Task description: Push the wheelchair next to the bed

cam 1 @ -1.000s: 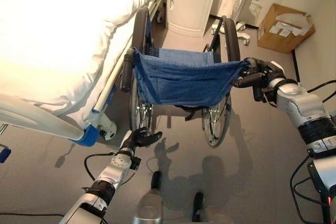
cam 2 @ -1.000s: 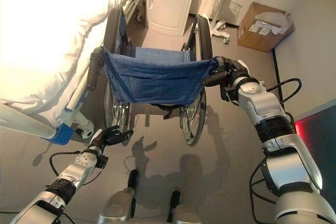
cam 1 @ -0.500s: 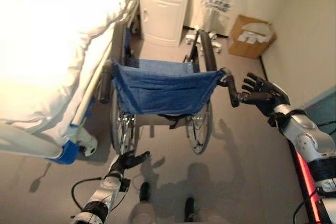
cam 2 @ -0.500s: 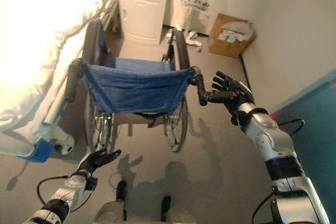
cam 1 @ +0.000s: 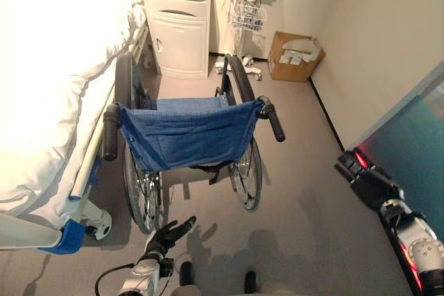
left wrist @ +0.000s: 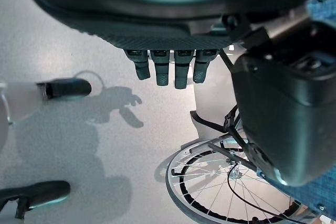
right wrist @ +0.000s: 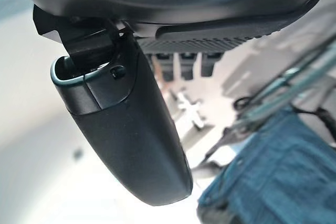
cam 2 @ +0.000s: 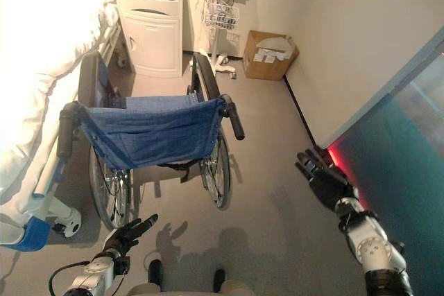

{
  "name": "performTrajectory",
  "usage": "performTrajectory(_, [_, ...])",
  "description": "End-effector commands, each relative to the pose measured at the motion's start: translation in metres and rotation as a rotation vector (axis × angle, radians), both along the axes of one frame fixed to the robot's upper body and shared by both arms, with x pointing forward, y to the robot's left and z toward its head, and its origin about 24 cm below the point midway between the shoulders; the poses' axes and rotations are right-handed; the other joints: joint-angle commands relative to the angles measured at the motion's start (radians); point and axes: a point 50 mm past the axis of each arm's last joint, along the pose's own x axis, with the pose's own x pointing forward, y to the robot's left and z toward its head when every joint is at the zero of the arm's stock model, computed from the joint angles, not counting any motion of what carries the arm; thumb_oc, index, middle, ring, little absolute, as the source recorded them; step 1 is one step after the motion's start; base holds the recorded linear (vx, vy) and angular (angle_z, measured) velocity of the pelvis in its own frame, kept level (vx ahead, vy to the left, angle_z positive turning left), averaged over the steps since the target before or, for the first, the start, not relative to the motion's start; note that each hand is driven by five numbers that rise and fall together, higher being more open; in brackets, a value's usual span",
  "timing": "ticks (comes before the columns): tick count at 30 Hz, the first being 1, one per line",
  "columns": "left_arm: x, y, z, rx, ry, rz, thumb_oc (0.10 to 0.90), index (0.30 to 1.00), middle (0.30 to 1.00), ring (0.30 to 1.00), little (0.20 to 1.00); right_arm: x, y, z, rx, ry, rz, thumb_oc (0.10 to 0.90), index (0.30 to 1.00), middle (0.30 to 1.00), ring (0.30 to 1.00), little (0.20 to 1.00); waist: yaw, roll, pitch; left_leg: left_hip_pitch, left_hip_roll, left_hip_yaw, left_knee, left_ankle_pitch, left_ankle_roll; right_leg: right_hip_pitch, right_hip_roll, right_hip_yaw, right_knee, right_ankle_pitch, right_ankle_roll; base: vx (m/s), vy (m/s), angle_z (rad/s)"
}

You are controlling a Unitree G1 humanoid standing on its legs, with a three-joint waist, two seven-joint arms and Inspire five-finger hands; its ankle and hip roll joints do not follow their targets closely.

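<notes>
1. We see the wheelchair [cam 1: 187, 143] standing on the grey floor [cam 1: 298, 227] with its left wheel close against the bed [cam 1: 48, 81], its blue sling back [cam 1: 184, 133] facing us and a white cabinet [cam 1: 177, 29] ahead of it
2. Our left robot hand [cam 1: 168, 232] hangs well above the floor, just behind the left wheel, with fingers loosely extended and holding nothing
3. Our right robot hand [cam 2: 325, 179] is well apart from the chair, out toward the wall, its fingers spread and empty
4. Neither robot hand touches a push handle: the left handle [cam 1: 109, 133] and the right handle [cam 1: 272, 119] both stand free
5. We judge the chair already sits alongside the bed, so the step in hand is at most a final check or a small correction
6. If we correct, we should take both handles, not one, since a one-sided push would likely swing the chair into the bed frame [cam 1: 87, 171]
7. We would push slowly and straight, watching the gap between the left wheel and the frame and the room left before the cabinet
8. We should keep clear of the cardboard box [cam 1: 295, 57] and the wire-basket stand [cam 1: 246, 19] in the corner
</notes>
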Motion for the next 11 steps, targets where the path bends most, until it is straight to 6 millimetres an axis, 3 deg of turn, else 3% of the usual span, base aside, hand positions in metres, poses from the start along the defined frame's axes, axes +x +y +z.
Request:
performTrajectory(1, [0.022, -0.008, 0.017, 0.032, -0.164, -0.110, 0.800, 0.900, 0.900, 0.900, 0.900, 0.019, 0.026, 0.014, 0.024, -0.247, 0.172, 0.800, 0.900, 0.900, 0.900, 0.900, 0.013, 0.008, -0.017, 0.026, -0.006, 0.000, 0.119, -0.234, 0.034, -0.074, -0.016, 0.007, 0.098, 0.068, 0.050, -0.01, -0.040, -0.02])
performTrajectory(5, [0.021, -0.024, 0.014, 0.003, -0.176, -0.195, 0.800, 0.900, 0.900, 0.900, 0.900, 0.007, 0.076, -0.031, 0.049, -0.130, 0.193, 0.800, 0.900, 0.900, 0.900, 0.900, 0.025, 0.028, -0.014, 0.028, -0.016, -0.010, 0.116, -0.231, 0.038, -0.071, -0.019, 0.000, 0.095, 0.059, 0.047, 0.00, 0.000, 0.00])
performTrajectory(7, [0.023, -0.037, 0.013, -0.023, -0.195, -0.237, 0.800, 0.900, 0.900, 0.900, 0.900, 0.000, 0.103, -0.053, 0.009, -0.059, 0.181, 0.800, 0.900, 0.900, 0.900, 0.900, 0.037, 0.055, -0.009, 0.031, -0.024, -0.020, 0.114, -0.230, 0.041, -0.068, -0.023, -0.006, 0.097, 0.045, 0.042, 0.02, 0.086, 0.02])
performTrajectory(11, [0.026, -0.058, 0.012, -0.081, -0.222, -0.258, 0.800, 0.900, 0.900, 0.900, 0.900, -0.008, 0.120, -0.073, -0.053, 0.019, 0.196, 0.800, 0.900, 0.900, 0.900, 0.900, 0.055, 0.105, -0.004, 0.038, -0.036, -0.039, 0.107, -0.228, 0.042, -0.056, -0.034, -0.018, 0.094, 0.025, 0.038, 0.02, 0.113, 0.03])
